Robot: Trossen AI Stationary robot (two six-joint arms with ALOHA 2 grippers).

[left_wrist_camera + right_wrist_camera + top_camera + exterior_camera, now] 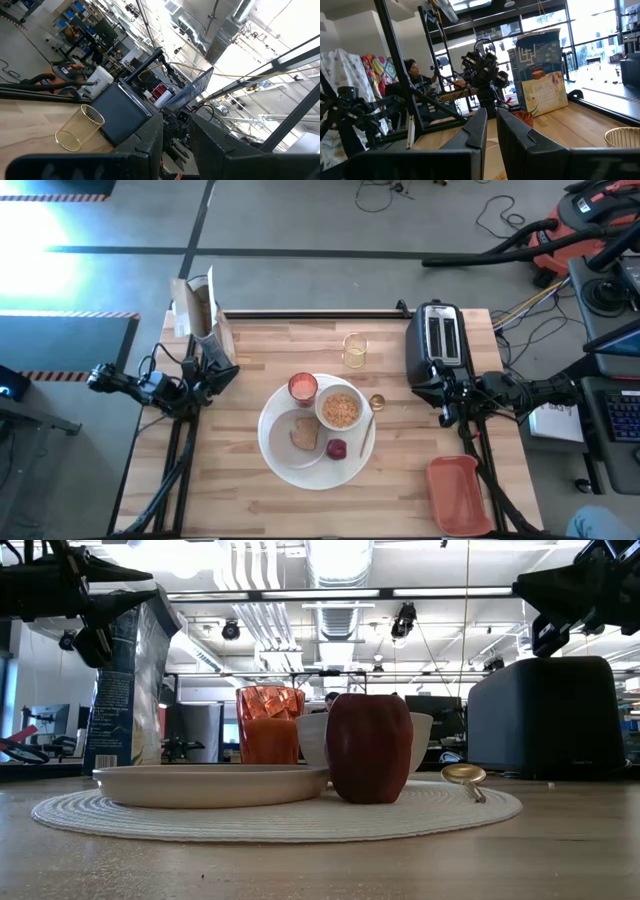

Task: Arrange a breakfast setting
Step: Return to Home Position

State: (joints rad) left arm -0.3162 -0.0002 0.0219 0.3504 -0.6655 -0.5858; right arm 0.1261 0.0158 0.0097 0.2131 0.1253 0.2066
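Dark-red fruit hides the bowl; toaster beside right tool, fingers together.

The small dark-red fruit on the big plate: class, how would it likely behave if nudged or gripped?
The small dark-red fruit looks rounded and glossy, so it may roll or slip. It stands free on the large white plate, so a nudge probably shifts it.

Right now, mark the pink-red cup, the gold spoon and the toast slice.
pink-red cup [303, 387], high view, its open top.
gold spoon [463, 775], low view, its bowl.
toast slice [305, 434], high view, its middle.
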